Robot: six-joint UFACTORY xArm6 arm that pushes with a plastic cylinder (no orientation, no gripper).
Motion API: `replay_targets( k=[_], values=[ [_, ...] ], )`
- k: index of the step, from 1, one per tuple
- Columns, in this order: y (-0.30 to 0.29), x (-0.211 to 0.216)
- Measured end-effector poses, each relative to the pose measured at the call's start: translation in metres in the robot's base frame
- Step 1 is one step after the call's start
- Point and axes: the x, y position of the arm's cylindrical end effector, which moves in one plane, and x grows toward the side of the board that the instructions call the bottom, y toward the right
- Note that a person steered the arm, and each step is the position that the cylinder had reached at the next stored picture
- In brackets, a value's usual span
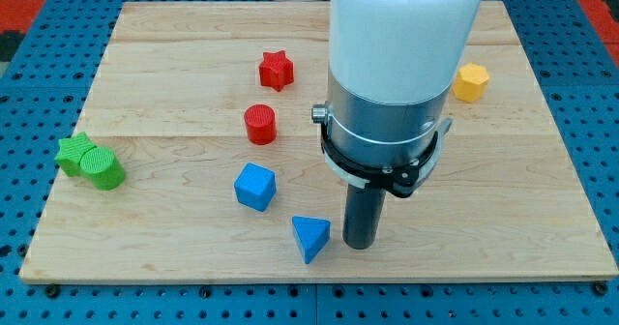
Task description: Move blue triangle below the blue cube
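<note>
My tip (360, 245) has no fingers, holds nothing, and sits just right of the blue triangle (309, 238). The triangle is a small wedge near the board's (542, 219) bottom edge, below and a bit right of the blue cube (255, 187). A hard push left could spin it, or knock the cube. Red cylinder (259, 124) is farther up.
</note>
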Motion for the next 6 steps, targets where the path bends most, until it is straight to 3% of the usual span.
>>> replay_targets(
  k=[2,5,6],
  values=[
    [-0.016,0.001],
    [-0.086,0.002],
    [-0.047,0.002]
  ],
)
